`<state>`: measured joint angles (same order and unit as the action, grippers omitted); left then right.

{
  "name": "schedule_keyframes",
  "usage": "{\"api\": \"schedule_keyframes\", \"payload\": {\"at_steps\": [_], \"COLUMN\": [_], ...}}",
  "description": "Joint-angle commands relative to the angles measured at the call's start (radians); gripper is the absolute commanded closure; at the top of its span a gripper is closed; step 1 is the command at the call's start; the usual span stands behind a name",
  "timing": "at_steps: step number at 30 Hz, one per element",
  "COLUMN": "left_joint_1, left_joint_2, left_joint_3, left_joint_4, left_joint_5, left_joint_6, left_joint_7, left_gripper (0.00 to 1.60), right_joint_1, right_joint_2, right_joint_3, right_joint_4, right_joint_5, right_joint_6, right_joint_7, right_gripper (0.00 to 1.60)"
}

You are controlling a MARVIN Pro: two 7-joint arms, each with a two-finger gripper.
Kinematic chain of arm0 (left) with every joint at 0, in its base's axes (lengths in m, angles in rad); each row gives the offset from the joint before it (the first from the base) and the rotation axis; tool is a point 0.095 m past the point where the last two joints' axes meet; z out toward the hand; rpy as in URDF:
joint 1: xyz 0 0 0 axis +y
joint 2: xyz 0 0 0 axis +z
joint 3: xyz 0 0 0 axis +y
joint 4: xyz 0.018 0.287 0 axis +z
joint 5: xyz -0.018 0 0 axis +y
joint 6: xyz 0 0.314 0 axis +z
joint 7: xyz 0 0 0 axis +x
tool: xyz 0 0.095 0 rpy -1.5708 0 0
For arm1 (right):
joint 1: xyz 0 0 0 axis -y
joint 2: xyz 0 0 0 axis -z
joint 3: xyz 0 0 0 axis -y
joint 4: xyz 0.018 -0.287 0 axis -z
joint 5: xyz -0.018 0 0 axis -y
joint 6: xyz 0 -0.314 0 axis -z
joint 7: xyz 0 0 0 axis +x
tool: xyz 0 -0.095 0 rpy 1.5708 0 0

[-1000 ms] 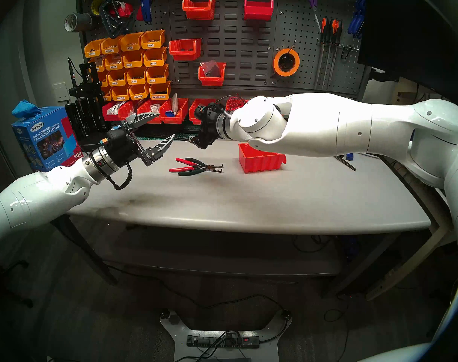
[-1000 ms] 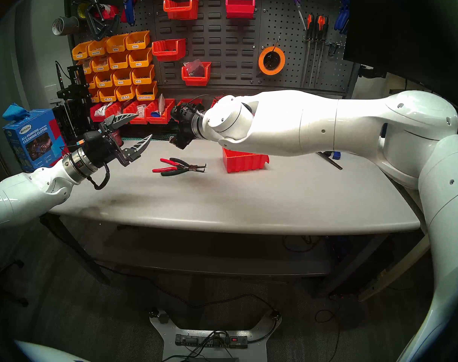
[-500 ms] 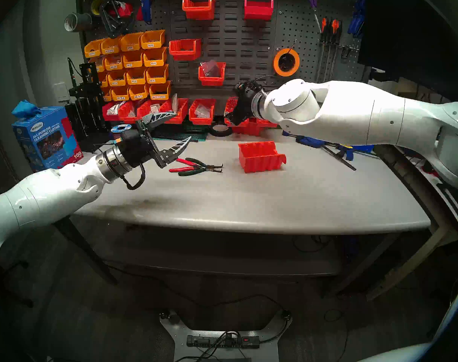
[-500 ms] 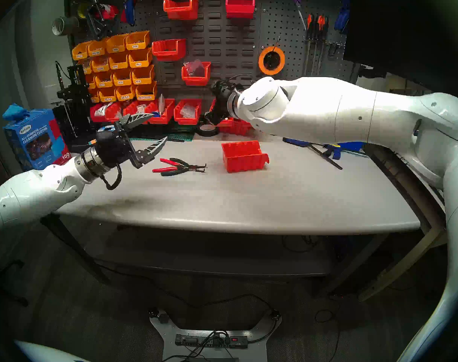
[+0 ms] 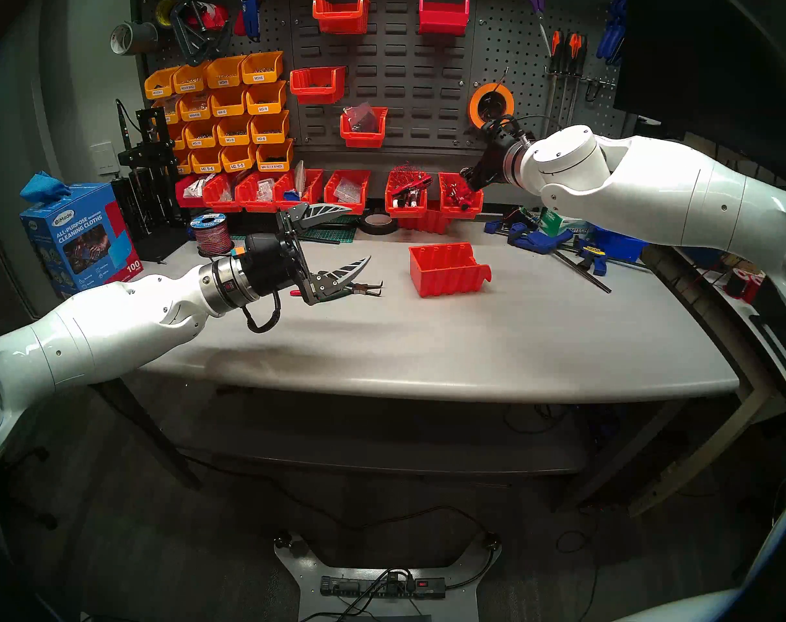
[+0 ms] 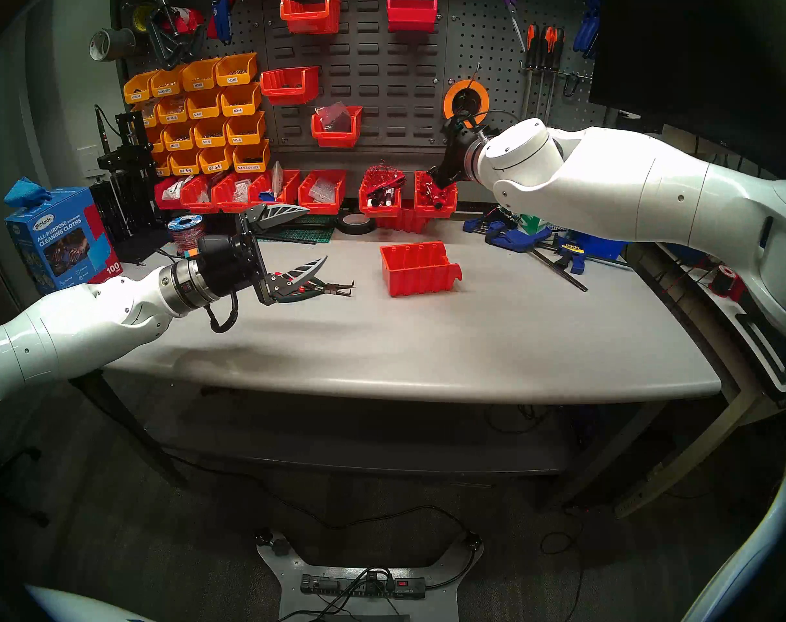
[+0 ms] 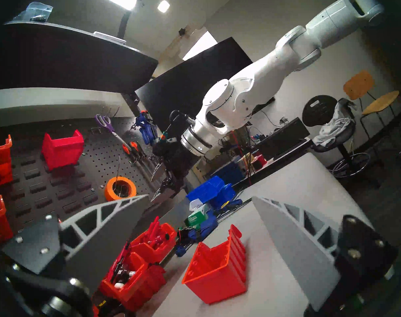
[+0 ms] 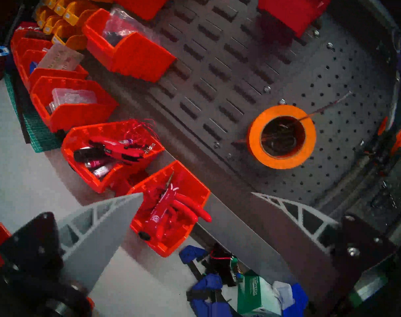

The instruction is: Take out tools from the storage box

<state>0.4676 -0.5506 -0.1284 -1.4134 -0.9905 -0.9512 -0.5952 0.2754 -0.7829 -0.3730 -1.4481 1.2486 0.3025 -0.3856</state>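
The red storage box (image 5: 447, 271) (image 6: 420, 268) (image 7: 215, 270) stands on the grey table (image 5: 427, 338), right of centre, with nothing showing inside it. The tools lie on the table to its left. The green-handled pliers (image 5: 366, 288) (image 6: 339, 288) show their bent tips. Only a handle end of the red-handled cutters (image 5: 295, 292) shows past the gripper. My left gripper (image 5: 359, 233) (image 6: 318, 233) (image 7: 200, 196) hovers open well above the tools, its lower finger covering their handles. My right gripper (image 5: 469, 181) (image 6: 438, 181) (image 8: 197, 193) is open and empty, raised over the back row of bins.
Red bins (image 5: 409, 199) with parts line the table's back edge below the pegboard (image 5: 404, 69). Blue bar clamps (image 5: 561, 248) lie at the back right. A black tape roll (image 5: 377, 224), a wire spool (image 5: 211, 233) and a blue cloth box (image 5: 79, 237) stand at the back and left.
My left gripper has moved right, from left of the tools to over their handles. My right arm has swung up and to the right, uncovering the storage box.
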Motion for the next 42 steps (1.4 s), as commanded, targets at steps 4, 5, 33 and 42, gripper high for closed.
{"api": "schedule_keyframes", "payload": {"at_steps": [4, 5, 33, 42], "left_joint_1": [-0.05, -0.051, -0.129, -0.15], "left_joint_2": [-0.104, -0.117, -0.451, -0.547], "left_joint_3": [0.007, 0.009, 0.047, 0.02], "left_joint_4": [0.024, 0.026, 0.176, 0.32], "left_joint_5": [0.103, 0.114, 0.579, 0.758], "left_joint_6": [0.033, 0.037, 0.277, 0.287], "left_joint_7": [-0.059, -0.065, 0.033, 0.165], "left_gripper": [0.0, 0.0, 0.0, 0.0], "right_joint_1": [0.057, 0.058, 0.091, 0.095], "right_joint_2": [0.124, 0.179, 0.397, 0.433], "right_joint_3": [-0.02, -0.008, -0.012, -0.014], "right_joint_4": [-0.026, -0.065, -0.313, -0.36], "right_joint_5": [0.047, 0.046, 0.077, 0.061], "right_joint_6": [0.001, -0.003, -0.049, -0.058], "right_joint_7": [-0.116, -0.119, -0.22, -0.241], "right_gripper": [0.0, 0.0, 0.0, 0.0]}}
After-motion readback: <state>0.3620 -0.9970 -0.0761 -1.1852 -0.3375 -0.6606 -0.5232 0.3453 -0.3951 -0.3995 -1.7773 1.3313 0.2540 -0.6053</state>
